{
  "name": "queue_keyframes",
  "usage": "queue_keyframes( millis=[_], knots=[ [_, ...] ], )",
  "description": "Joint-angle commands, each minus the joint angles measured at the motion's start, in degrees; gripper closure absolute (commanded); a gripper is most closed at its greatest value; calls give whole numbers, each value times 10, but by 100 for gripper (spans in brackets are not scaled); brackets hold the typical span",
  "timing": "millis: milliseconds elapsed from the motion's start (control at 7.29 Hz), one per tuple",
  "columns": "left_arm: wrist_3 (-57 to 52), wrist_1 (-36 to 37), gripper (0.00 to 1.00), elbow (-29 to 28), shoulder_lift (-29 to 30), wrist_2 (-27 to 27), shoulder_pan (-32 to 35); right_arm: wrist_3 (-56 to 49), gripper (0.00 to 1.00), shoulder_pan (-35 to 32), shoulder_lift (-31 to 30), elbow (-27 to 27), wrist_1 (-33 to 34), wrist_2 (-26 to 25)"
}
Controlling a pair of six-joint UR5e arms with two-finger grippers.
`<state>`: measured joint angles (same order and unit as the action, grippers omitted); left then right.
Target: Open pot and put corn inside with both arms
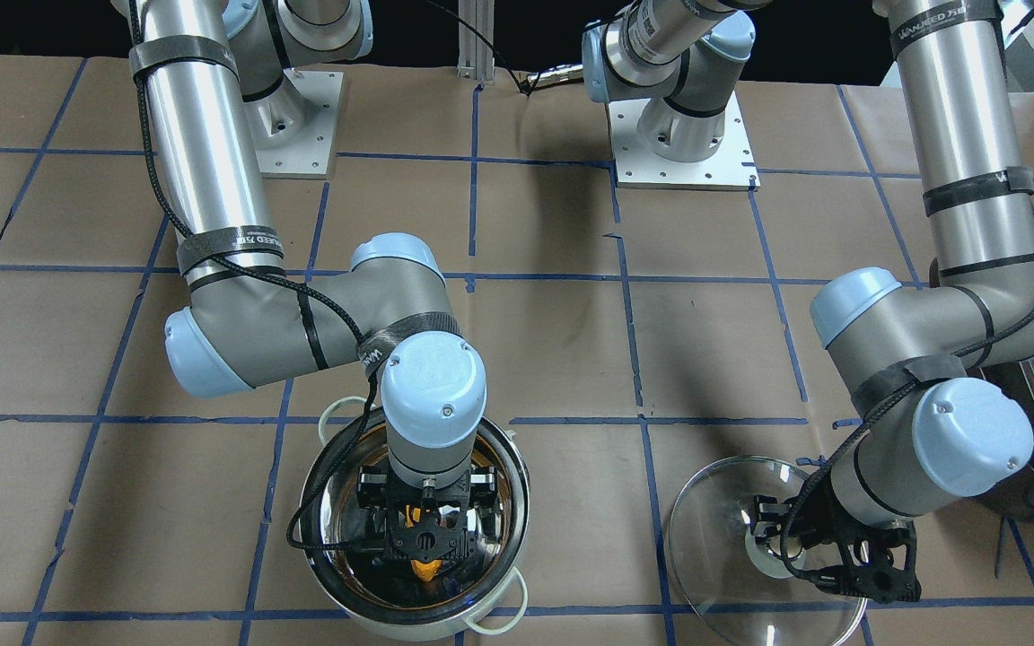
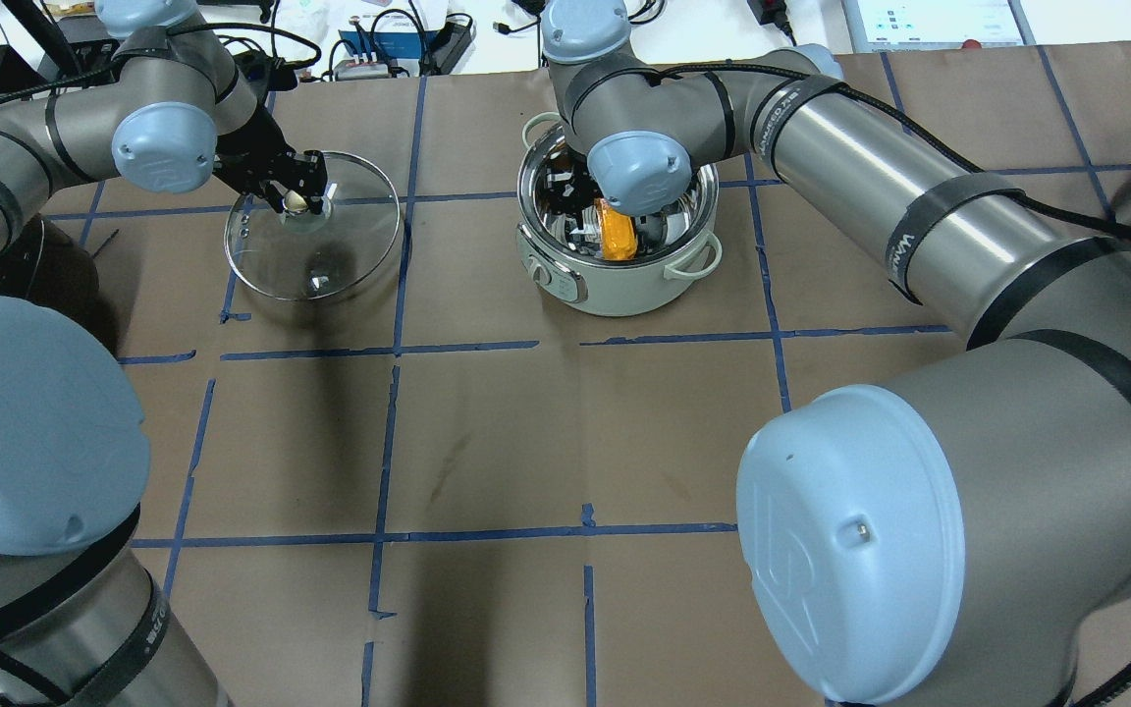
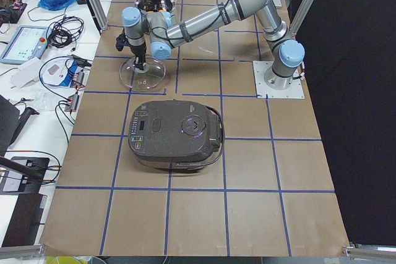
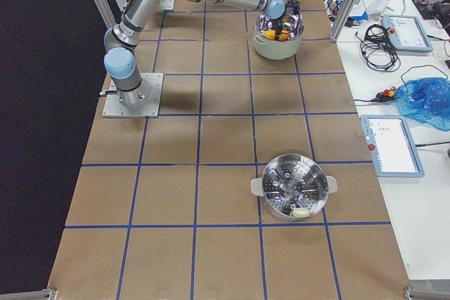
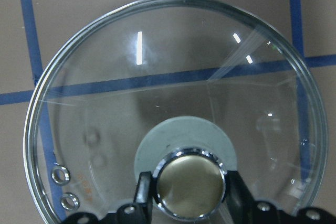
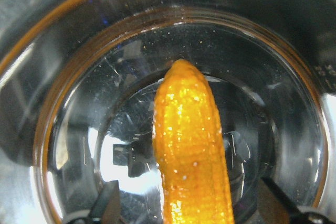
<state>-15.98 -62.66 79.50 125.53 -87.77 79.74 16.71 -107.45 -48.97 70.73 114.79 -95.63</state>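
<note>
1. The small yellow-orange plastic corn cob is down inside the round, shiny steel, pale-handled pot, which stands open near the far side of the brown paper-covered table.
2. The black two-finger right claw reaches into the pot from above. The cob lies between its fingers, over the pot's mirror-bright floor. Whether the tip touches the floor cannot be told.
3. In the right wrist view the fingers stand spread, with a gap on each side of the cob, so the claw looks to have let go.
4. Judged from this, the coming move turns on those gaps: a straight lift upward should clear it, while a sideways pull could knock it.
5. The right arm alone is at the corn. The black left claw is well apart, pinching the silver knob of the clear round glass lid, which is held above the table.
6. The pot holds only the cob. The dark grey rice cooker is closed; the steel steamer pan shows a perforated insert and a small pale thing I cannot identify
</note>
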Motion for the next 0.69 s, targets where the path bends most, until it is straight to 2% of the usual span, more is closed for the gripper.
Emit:
queue_keyframes(
  millis=[0, 137, 275, 412, 549],
  knots=[
    [7, -7, 0, -2, -3, -6, 1, 0, 0, 1, -40, -2, -4, 3],
    [7, -8, 0, -5, -13, -6, 2, -1, 0, 7, -88, 5, -29, 4],
    [23, -58, 0, -13, -45, -8, 19, -2, 0, 21, -134, 5, -95, 4],
    [90, -129, 0, -18, -96, -9, 45, -7, 0, 49, -179, 12, -156, 6],
    [94, -186, 0, -18, -157, -18, 78, -24, 0, 72, -228, 19, -215, 22]
  ],
)
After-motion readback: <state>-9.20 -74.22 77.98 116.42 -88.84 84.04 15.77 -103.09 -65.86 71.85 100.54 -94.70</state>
